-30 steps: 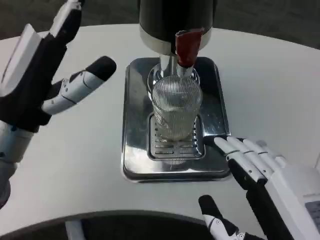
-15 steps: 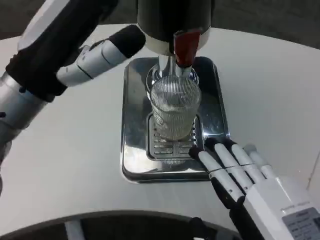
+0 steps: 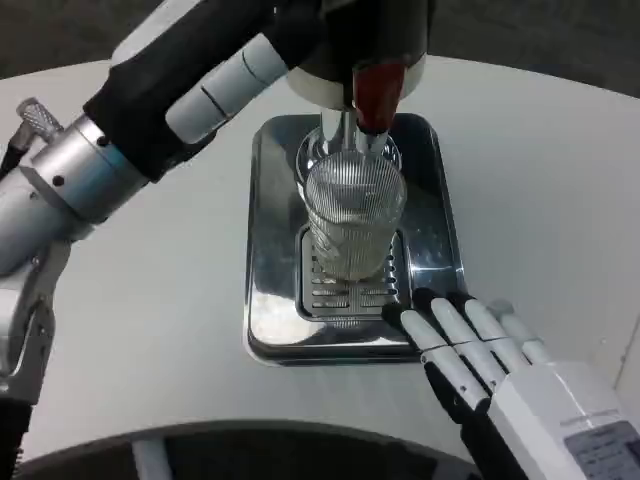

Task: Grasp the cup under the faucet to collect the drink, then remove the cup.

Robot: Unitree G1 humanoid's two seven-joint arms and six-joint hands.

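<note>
Head view: one cup, one faucet.

Pretty plain setup here: 1 round white table, smooth matte top, curved edge showing at the top and again along the bottom. Beyond the far edge the floor is dark grey, looks like carpet. Under the near edge it's just dark too. Lighting is soft and even, with no hard shadows on the tabletop.
</note>
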